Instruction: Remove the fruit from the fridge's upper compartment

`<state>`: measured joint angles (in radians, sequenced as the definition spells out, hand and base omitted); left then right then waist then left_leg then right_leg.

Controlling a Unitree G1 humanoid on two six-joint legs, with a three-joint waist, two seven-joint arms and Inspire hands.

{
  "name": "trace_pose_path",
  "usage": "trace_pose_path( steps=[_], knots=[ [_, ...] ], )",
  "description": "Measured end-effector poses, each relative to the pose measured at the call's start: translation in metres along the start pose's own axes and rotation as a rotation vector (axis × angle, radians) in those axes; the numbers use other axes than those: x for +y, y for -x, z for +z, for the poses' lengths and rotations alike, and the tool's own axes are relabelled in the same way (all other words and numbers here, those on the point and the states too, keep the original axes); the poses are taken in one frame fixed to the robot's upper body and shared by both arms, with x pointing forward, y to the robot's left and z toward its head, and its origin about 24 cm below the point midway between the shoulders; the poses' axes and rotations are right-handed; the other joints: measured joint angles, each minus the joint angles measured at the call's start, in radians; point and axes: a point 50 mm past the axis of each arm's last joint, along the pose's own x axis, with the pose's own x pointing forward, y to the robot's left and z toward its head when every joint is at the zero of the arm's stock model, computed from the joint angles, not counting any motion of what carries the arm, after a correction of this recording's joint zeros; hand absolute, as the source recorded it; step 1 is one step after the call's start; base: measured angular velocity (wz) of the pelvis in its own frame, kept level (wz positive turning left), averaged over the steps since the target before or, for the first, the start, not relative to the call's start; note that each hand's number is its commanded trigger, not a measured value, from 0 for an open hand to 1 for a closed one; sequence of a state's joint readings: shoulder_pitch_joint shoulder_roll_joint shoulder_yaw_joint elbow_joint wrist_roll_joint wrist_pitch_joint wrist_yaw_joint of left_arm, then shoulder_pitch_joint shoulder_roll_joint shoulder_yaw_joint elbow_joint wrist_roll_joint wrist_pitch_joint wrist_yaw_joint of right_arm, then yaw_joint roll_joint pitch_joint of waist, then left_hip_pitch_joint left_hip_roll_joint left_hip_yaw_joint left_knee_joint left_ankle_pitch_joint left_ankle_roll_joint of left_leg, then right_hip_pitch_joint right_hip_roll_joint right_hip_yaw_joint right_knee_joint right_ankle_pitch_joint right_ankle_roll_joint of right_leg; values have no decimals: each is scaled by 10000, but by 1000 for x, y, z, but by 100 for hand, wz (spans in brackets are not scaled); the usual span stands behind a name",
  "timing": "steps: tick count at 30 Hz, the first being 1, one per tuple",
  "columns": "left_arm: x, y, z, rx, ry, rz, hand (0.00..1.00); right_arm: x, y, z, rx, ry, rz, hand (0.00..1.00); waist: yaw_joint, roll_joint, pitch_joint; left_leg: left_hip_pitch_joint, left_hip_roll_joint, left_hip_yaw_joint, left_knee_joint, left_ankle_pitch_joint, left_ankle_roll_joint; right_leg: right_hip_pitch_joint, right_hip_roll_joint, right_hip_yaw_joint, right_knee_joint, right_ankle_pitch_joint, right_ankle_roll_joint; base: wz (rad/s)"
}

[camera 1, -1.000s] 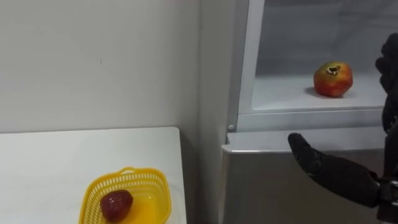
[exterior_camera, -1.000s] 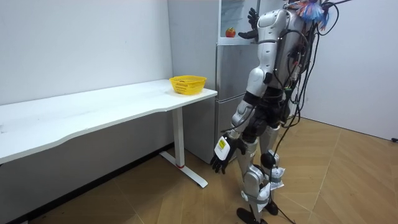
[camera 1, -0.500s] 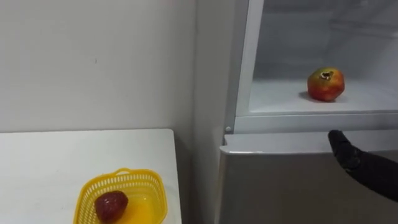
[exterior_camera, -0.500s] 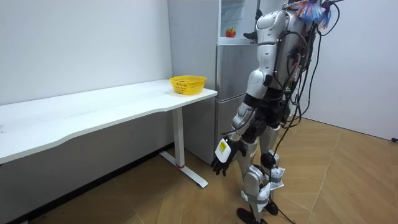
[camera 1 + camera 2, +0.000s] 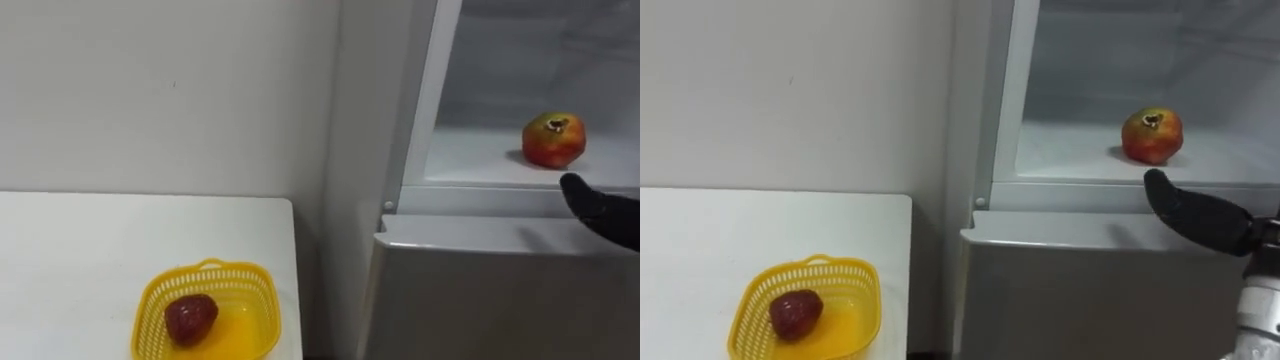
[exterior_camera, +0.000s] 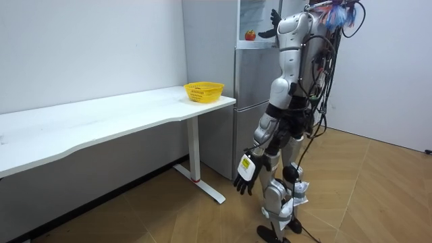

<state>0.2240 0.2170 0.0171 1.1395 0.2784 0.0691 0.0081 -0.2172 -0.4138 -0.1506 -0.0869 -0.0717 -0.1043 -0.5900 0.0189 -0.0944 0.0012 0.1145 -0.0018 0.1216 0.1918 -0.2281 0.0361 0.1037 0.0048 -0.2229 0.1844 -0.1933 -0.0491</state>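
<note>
**A:** ok what's the bot doing rn? I'm by the wall and can't see much.

**B:** It's standing right in front of the fridge [image 5: 1090, 290], facing it, top compartment open. The pomegranate [image 5: 1152, 136] is sitting on the shelf inside that upper part, upright, nothing touching it.

**A:** hands?

**B:** The right hand [image 5: 1195, 215] is up at the fridge's shelf edge, just below and in front of the fruit, close but apart from it. Fingers look straight afaict, not wrapped round anything. The left hand [image 6: 243, 179] hangs down at its side, well below the fridge's open part, fingers loose and empty.

**A:** anything else near it?

**B:** A white table [image 5: 700, 250] butts up beside the fridge on the bot's left. There's a yellow basket [image 5: 815, 262] on the table end nearest the fridge, w/ one dark red fruit [image 5: 795, 313] in it, prob a strawberry but can't say for sure.
</note>
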Motion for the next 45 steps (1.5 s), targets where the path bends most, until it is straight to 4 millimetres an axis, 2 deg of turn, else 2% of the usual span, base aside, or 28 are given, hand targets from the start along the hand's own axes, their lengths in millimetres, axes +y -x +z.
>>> trace_pose_path(
  steps=[3, 7, 12, 18, 30, 37, 42, 45],
  knots=[
    [0, 0, -2, 98, 8, -12, 0, 5, -11, -6, 292, 164, -64, 0, 96, -44, -8, -27, 0, -1, 61, -1, 1, 19, -10, -3, 9, 1, 0, 0],
    [-1, 0, -4, 152, 63, -26, 0, 11, -20, -3, 334, -265, 110, 0, 130, -30, -1, -75, 0, -61, 79, -1, 0, 22, -10, -15, 12, 0, -1, 5],
    [-1, 1, -6, 202, 94, -37, 0, 7, -32, -9, 705, -399, 174, 0, 154, -61, -16, -142, -13, -183, 135, 0, 0, 25, -31, -136, 42, 1, -1, 7],
    [0, 1, -8, 220, 81, -280, 0, 3, -34, -21, 1090, 71, 148, 0, 173, -134, -15, -161, -16, -271, 149, 0, 0, 30, -46, -251, 47, -5, -8, 3],
    [8, 2, -15, 369, 96, -282, 0, -10, -45, -32, 1528, 589, 69, 0, 182, -305, -7, -160, -36, -366, 145, 4, 0, 30, -50, -292, 16, -5, -8, 0],
    [9, 3, -20, 541, 93, -239, 0, -7, -51, -38, 2166, 351, 16, 0, 182, -380, -45, -192, -59, -478, 149, 9, 5, 74, -69, -353, 14, -9, -1, 4],
    [13, 4, -22, 711, 137, -131, 0, -5, -53, -41, 2417, 498, 103, 0, 162, -492, -119, -281, -104, -698, 154, 49, 7, 83, -108, -570, -4, -30, 8, 13],
    [15, 4, -21, 564, 231, -19, 0, -4, -52, -42, 2603, 429, 144, 0, 215, -544, -103, -311, -115, -734, 152, 69, 16, 80, -130, -650, 2, -30, 8, 8]
  ],
)
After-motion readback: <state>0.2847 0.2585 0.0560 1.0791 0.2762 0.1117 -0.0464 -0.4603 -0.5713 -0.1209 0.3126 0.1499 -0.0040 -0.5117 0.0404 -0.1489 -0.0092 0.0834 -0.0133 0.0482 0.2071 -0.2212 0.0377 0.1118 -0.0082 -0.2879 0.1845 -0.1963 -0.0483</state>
